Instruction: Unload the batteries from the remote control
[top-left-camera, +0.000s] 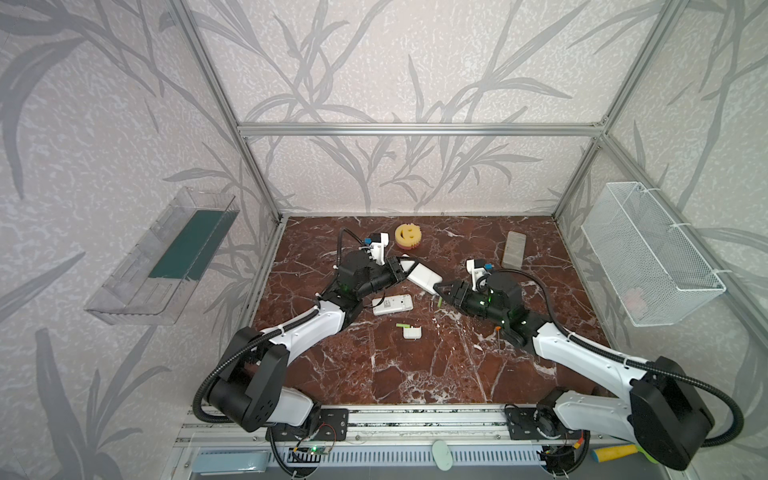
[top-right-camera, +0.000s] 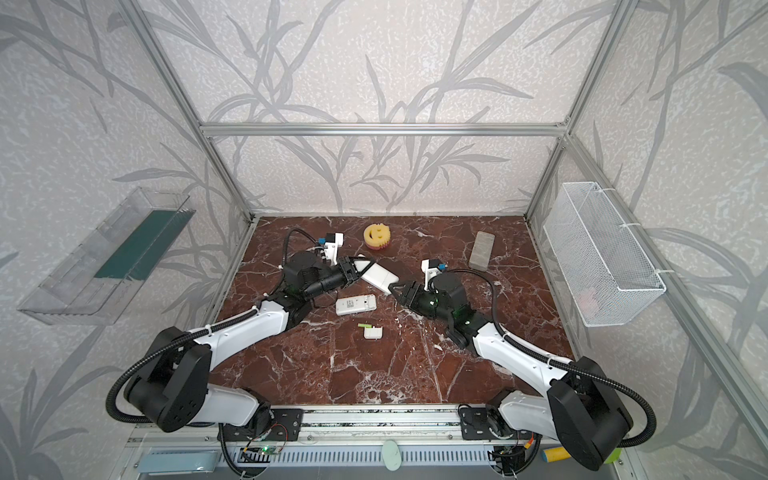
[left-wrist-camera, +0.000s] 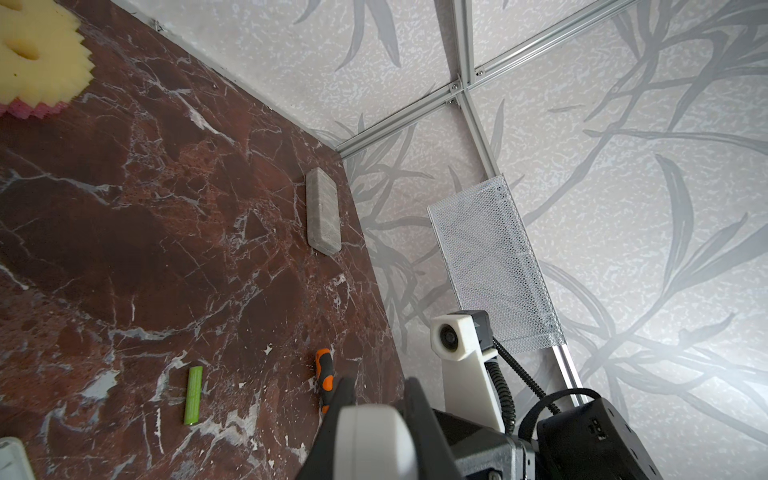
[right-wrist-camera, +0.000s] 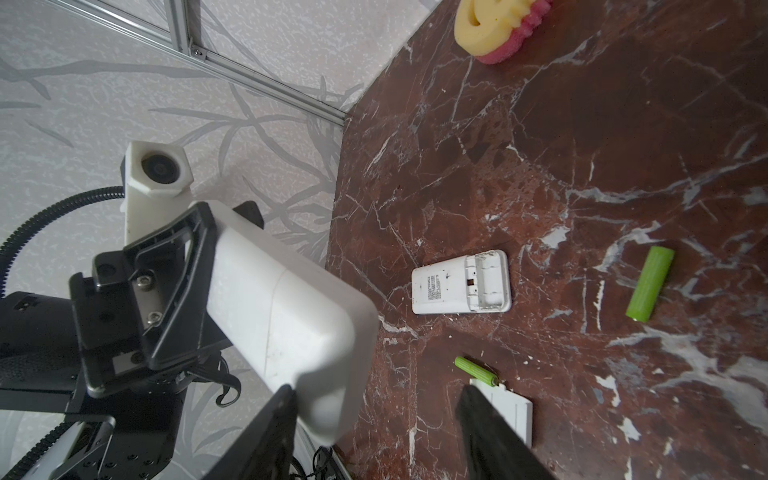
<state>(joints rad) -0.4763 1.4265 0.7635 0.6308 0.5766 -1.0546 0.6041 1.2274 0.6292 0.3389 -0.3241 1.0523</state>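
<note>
Two remotes are in play, and the flat remote (top-left-camera: 392, 304) on the table serves as landmark. Its battery bay lies open and looks empty in the right wrist view, so that one seems done. Loose batteries lie around it: one battery (top-left-camera: 402, 325) just in front of it, touching a white cover (top-left-camera: 412, 332), and a second battery (top-left-camera: 439, 302) to its right, near the right gripper (top-left-camera: 441, 287). Behind the flat remote, the held remote (top-left-camera: 424, 276) hangs in the air, the left gripper (top-left-camera: 402, 266) pinching its far end. The right gripper's jaws stand spread at its near end, one beside the casing without clamping it. Its cover still looks in place, so its batteries probably remain inside. I judge the task about half done: slide that cover off, then tip out the cells.
</note>
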